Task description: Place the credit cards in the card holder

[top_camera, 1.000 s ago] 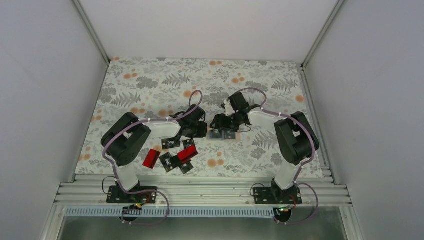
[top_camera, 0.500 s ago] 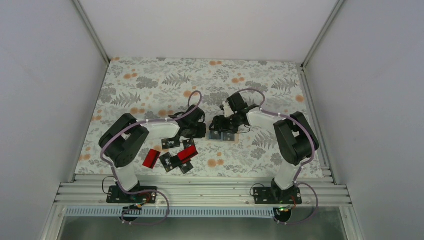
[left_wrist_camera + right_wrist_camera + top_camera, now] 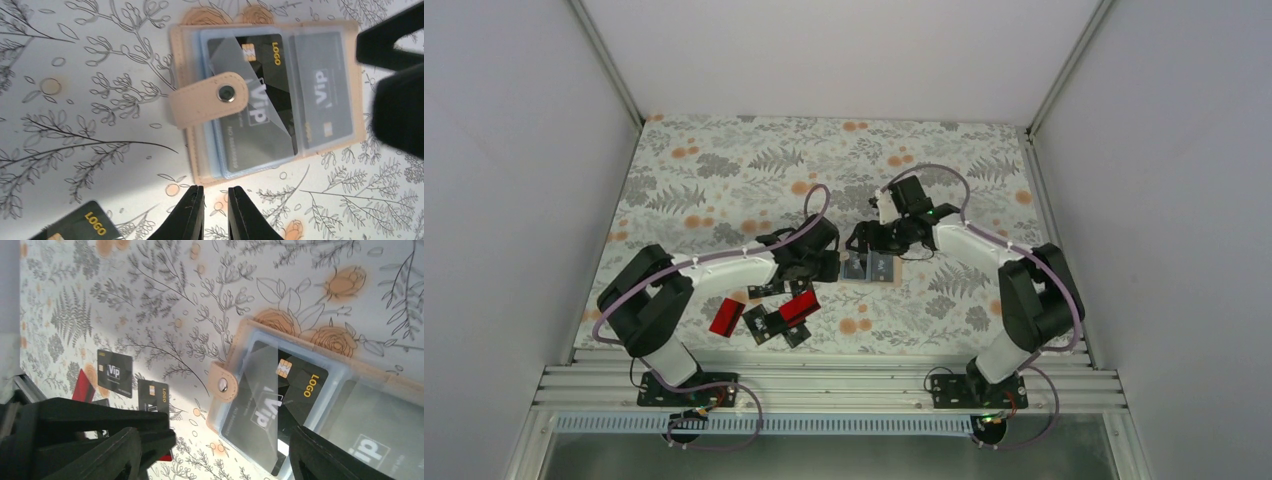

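The card holder [image 3: 320,145] lies open on the flowered table, tan outside and light blue inside, its snap strap [image 3: 210,106] folded over the left page. Black credit cards sit in its clear pockets: a ViP card [image 3: 255,140] and another ViP card [image 3: 320,90]. My left gripper [image 3: 216,202] hovers just short of the holder's near edge, its jaws a narrow gap apart with nothing between them. The right gripper [image 3: 220,452] stands wide open over the holder [image 3: 240,340]. In the top view both grippers meet at the holder [image 3: 871,266].
Loose cards lie near the left arm: black ones [image 3: 766,290] and two red ones [image 3: 726,316] [image 3: 799,308]. The right wrist view shows a black ViP card [image 3: 115,372], a black LOGO card [image 3: 153,396] and a red card [image 3: 84,386]. Aluminium rails [image 3: 824,385] edge the table's near side.
The left arm has risen a little and its jaws have parted slightly. The right arm's elbow has swung out to the right and its jaws have widened a little.
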`<action>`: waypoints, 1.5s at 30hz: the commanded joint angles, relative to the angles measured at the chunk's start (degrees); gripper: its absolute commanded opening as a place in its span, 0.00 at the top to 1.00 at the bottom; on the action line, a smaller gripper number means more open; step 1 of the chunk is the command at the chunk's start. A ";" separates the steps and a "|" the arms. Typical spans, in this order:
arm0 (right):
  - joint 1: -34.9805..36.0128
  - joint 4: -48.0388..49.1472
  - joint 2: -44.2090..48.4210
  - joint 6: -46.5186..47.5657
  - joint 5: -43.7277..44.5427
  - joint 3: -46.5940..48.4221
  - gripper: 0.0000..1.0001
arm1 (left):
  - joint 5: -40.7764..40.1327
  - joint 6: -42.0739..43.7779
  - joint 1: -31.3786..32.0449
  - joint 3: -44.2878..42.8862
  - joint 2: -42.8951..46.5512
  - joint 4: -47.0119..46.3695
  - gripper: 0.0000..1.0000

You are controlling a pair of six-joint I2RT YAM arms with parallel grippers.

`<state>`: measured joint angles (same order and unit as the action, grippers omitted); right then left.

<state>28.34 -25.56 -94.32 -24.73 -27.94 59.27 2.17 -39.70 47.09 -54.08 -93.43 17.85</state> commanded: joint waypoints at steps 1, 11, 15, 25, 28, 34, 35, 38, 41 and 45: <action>-1.04 1.14 3.69 2.02 -1.10 -1.70 0.28 | 0.28 -2.23 1.21 -1.13 -0.39 -0.40 0.86; -2.17 4.19 1.36 3.24 0.37 -3.36 0.80 | 0.50 -5.06 1.42 -1.78 -2.91 -1.78 0.86; -2.15 4.11 -0.50 3.79 2.35 -3.19 0.96 | 0.24 -5.30 1.40 -1.95 -3.07 -1.42 0.86; -1.99 4.33 -3.81 3.72 2.46 -4.00 0.96 | 0.10 -5.25 1.41 -2.23 -3.31 -1.13 0.86; -1.88 4.81 -4.34 3.43 2.49 -4.28 0.96 | 0.09 -5.16 1.36 -2.34 -3.38 -0.98 0.86; -1.82 5.81 -5.68 3.11 3.09 -4.71 0.96 | 0.19 -4.95 1.38 -2.43 -3.54 -0.63 0.86; -1.75 5.72 -5.89 3.13 3.68 -4.90 0.96 | 0.20 -4.92 1.42 -2.43 -3.45 -0.59 0.86; -1.78 6.13 -6.22 3.07 4.88 -5.93 0.96 | 0.13 -4.93 1.36 -2.26 -3.26 -0.47 0.86; -1.76 6.71 -6.88 2.94 5.10 -6.88 0.96 | 0.13 -4.88 1.47 -2.48 -3.33 -0.47 0.86; -1.63 7.40 -7.65 2.80 6.16 -7.83 0.96 | -0.03 -4.40 1.61 -3.68 -3.99 0.01 0.86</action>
<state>26.50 -19.90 -100.29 -21.85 -24.10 52.64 2.57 -44.40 48.40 -55.46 -96.38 17.10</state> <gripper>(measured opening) 0.042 0.137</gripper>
